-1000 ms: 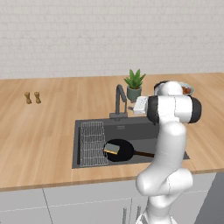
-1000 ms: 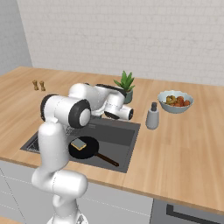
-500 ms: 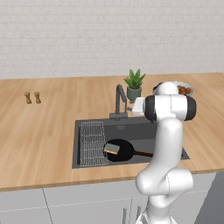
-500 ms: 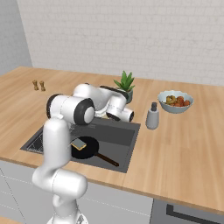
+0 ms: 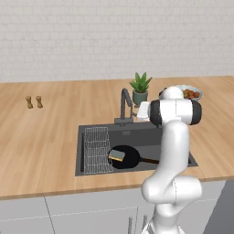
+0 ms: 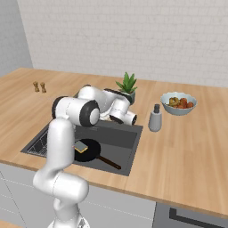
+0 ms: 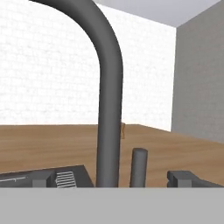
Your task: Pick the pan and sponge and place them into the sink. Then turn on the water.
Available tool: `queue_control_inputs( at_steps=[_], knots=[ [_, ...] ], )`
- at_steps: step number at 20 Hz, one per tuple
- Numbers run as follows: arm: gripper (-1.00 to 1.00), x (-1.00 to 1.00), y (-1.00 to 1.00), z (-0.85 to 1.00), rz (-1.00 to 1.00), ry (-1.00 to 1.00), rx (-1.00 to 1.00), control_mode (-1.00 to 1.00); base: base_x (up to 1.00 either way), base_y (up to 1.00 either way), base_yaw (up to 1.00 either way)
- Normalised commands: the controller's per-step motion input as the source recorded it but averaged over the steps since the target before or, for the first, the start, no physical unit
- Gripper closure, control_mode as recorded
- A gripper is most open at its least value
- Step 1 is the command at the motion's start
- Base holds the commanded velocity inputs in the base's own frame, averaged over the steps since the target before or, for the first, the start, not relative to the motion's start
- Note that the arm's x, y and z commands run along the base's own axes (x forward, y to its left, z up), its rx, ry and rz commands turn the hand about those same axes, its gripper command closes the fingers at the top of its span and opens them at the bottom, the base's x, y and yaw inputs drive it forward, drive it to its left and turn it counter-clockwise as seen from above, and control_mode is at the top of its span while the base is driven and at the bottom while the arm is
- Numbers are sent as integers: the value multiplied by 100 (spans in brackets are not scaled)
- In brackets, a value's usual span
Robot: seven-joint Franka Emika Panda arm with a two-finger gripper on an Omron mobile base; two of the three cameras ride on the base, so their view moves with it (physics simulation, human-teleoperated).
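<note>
The black pan (image 5: 126, 157) lies in the dark sink (image 5: 137, 132), its handle pointing right. The yellow sponge (image 5: 116, 156) rests on the pan's left side. From the right base view the pan (image 6: 87, 150) and sponge (image 6: 80, 146) sit low in the sink (image 6: 122, 137). My gripper (image 5: 138, 112) hovers just right of the faucet (image 5: 125, 104), open and holding nothing. In the hand view the faucet neck (image 7: 109, 109) and its short lever (image 7: 138, 167) stand between my gripper's (image 7: 114, 179) spread fingertips (image 7: 41, 178). No water runs from the faucet.
A wire rack (image 5: 97, 148) fills the sink's left part. A potted plant (image 5: 139, 89) stands behind the faucet, a fruit bowl (image 6: 178, 102) and a soap dispenser (image 6: 155, 118) to the right. Two small shakers (image 5: 34, 101) stand far left on the wooden counter (image 5: 45, 137).
The arm has shifted slightly left, bringing the hand a little closer to the faucet. Pan and sponge have not moved.
</note>
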Motion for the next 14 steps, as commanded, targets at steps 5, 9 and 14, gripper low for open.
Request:
queue_control_inputs(
  at_steps=[5, 9, 14],
  knots=[
    [-100, 10, 0, -11, 0, -4, 0, -100, 0, 0, 0],
    [-100, 11, 2, -1, 0, -3, 0, -100, 0, 0, 0],
    [-100, 13, 14, 0, 0, -1, 0, -100, 0, 0, 0]
  ],
)
